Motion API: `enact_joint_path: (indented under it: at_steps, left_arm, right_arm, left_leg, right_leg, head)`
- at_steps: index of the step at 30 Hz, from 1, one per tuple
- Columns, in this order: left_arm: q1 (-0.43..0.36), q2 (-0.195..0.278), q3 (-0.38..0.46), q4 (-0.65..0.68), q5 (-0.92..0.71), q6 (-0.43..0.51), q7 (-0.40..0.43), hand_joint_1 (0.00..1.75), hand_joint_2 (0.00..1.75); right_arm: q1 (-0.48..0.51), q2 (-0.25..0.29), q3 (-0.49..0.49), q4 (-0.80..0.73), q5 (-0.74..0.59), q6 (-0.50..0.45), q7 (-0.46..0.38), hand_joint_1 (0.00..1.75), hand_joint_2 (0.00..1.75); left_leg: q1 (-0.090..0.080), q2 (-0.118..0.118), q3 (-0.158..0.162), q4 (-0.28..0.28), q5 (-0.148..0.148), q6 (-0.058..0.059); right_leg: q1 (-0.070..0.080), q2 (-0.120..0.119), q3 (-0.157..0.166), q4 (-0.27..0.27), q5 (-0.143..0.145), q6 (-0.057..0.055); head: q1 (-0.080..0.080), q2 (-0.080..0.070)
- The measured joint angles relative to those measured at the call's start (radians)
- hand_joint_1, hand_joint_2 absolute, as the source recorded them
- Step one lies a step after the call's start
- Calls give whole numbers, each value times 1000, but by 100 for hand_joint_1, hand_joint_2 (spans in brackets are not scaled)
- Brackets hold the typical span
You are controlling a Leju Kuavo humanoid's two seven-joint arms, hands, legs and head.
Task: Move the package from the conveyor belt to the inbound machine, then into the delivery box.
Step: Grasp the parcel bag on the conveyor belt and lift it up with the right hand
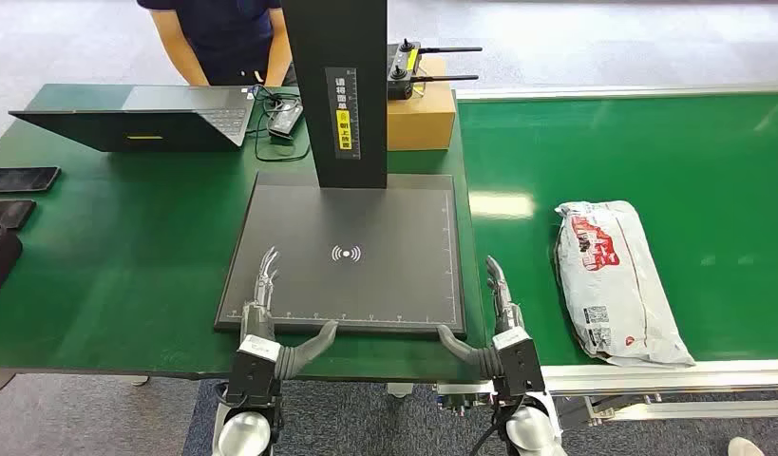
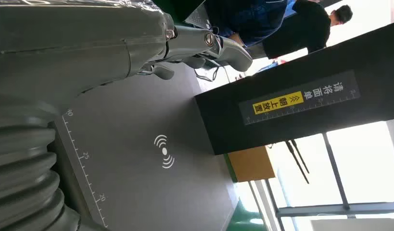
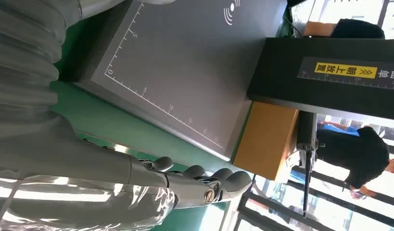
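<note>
Package: the package, a white mailer bag with red print, lies flat on the green belt, right of the machine, toward the belt's near edge.
Long axis: it runs near to far, its far end leaning slightly left; the near end reaches almost to the belt's pale near rail.
Nearer robot hand: the right robot hand is plainly the closer one. The package lies just to its right and level with it, with a strip of bare belt between them, so they are apart.
Right robot hand state: released, holding nothing, fingers stretched toward the far side and thumb out to the left; it stands at the machine's near right corner.
Left robot hand state: the left robot hand is likewise released and empty, fingers straight, over the near left edge of the plate.
Machine: the inbound machine's dark plate with its wave mark sits on the counter between the two hands, bare, a black post rising at its far side.
Room: open belt lies all round the package, so a sideways reach from the left looks unobstructed, I judge.
Handling: the bag looks soft and may sag when lifted, though its stiffness is hard to tell from here.
Delivery box: none that I can identify with certainty.
</note>
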Motion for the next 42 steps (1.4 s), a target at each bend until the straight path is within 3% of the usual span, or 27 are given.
enact_joint_path:
  at_steps: [42]
  left_arm:
    - [0,0,6,2,10,-29,-19,0,175]
  right_arm:
    - [-3,0,-7,3,19,-7,6,0,175]
  left_leg:
    - [0,0,0,0,0,0]
  right_leg:
    - [0,0,0,0,0,0]
  head:
    - [0,0]
